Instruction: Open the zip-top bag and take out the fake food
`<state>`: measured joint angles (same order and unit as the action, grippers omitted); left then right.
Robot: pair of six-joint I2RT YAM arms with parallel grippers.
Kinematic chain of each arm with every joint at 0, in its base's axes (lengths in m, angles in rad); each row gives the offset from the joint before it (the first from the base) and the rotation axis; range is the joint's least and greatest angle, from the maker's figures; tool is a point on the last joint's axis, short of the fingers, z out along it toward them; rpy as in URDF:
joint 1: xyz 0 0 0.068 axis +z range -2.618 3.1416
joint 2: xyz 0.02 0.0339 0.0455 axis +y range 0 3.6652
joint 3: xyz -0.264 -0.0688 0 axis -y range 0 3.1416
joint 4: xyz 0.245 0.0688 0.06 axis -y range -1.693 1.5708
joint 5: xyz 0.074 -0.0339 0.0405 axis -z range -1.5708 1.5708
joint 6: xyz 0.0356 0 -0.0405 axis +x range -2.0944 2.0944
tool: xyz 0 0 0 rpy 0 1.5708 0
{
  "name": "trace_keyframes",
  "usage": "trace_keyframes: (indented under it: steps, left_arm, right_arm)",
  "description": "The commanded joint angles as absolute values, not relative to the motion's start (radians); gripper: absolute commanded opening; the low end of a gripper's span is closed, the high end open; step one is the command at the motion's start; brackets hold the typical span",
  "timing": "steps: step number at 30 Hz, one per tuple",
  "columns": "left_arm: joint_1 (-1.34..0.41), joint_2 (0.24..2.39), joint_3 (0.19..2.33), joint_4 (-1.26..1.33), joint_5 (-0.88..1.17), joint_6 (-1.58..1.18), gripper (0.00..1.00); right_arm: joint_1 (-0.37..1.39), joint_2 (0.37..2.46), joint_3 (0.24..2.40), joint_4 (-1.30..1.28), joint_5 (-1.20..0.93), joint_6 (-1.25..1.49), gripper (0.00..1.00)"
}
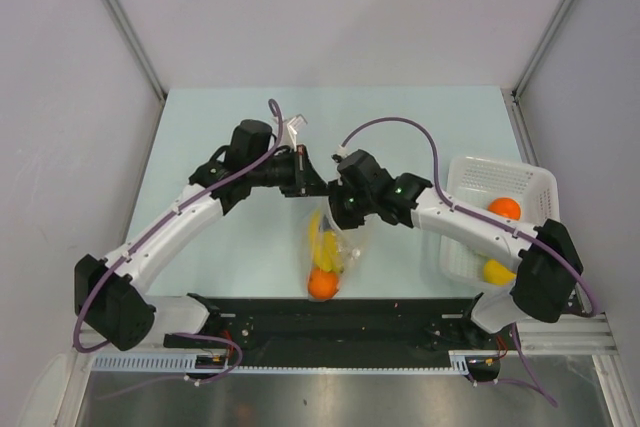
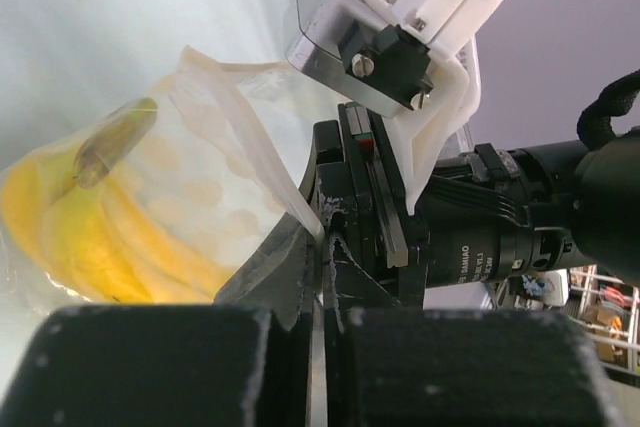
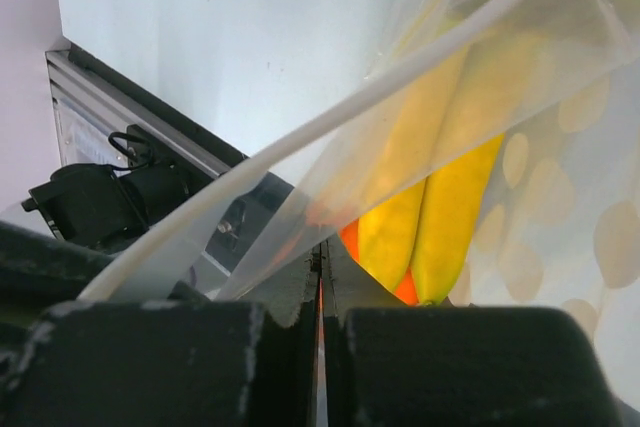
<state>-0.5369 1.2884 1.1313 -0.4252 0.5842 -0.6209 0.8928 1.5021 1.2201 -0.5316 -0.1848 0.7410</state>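
Observation:
The clear zip-top bag [image 1: 333, 247] lies mid-table with its top edge held up by my left gripper. Inside it are a yellow banana bunch [image 1: 323, 237] and a round orange [image 1: 322, 284]. My left gripper [image 1: 318, 185] is shut on one lip of the bag's mouth [image 2: 290, 209]; the banana bunch [image 2: 90, 237] shows through the plastic. My right gripper [image 1: 338, 199] is shut and reaches into the bag's open mouth; the bananas [image 3: 440, 207] and the orange [image 3: 350, 239] hang below it. The two grippers are almost touching.
A white perforated basket [image 1: 523, 179] stands at the right, holding an orange [image 1: 503, 208] and a yellow lemon-like fruit [image 1: 497, 271]. A black rail [image 1: 330, 312] runs along the near edge. Grey walls enclose the table.

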Motion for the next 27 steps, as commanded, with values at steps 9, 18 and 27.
trace_keyframes:
  steps: [9,18,27]
  left_arm:
    - [-0.525,1.226,1.108,-0.495,0.485,-0.557,0.00]
    - [-0.523,1.197,1.106,-0.499,0.503,-0.560,0.00]
    - [-0.538,1.227,1.085,-0.379,0.558,-0.621,0.00]
  right_arm:
    - [0.858,1.359,1.193,-0.649,-0.068,0.770,0.17]
    - [0.831,1.341,1.164,-0.592,-0.055,0.758,0.41]
    - [0.830,1.456,1.129,-0.409,0.074,0.838,0.42]
